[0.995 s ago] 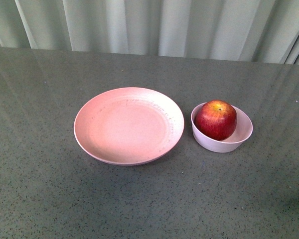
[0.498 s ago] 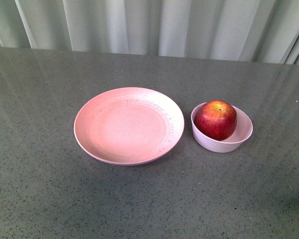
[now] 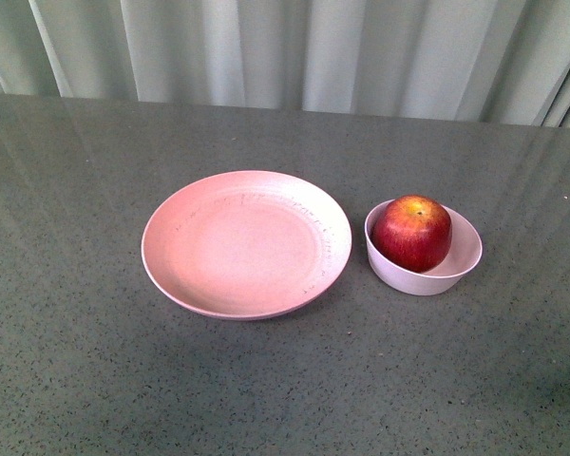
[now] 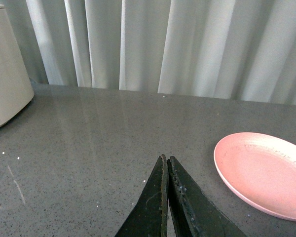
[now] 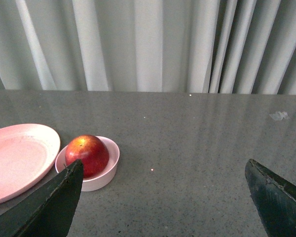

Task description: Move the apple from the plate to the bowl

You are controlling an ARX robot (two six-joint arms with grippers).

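The dark red apple (image 3: 412,233) with its yellow-orange top sits inside the small pale bowl (image 3: 456,270), right of the wide pink plate (image 3: 245,243), which holds nothing. Neither arm shows in the front view. In the right wrist view the apple (image 5: 87,154) in the bowl (image 5: 110,168) lies beside one finger of my open right gripper (image 5: 164,169), with the plate (image 5: 18,159) further off. My left gripper (image 4: 166,160) is shut with nothing in it, above bare table a little way from the plate (image 4: 264,173).
A grey speckled table (image 3: 95,361) carries everything, and a pale curtain (image 3: 285,47) hangs behind its far edge. A white rounded object (image 4: 5,94) stands at the table's edge in the left wrist view.
The plate, bowl and apple sit a few pixels lower in the front view than before; nothing else has visibly changed.
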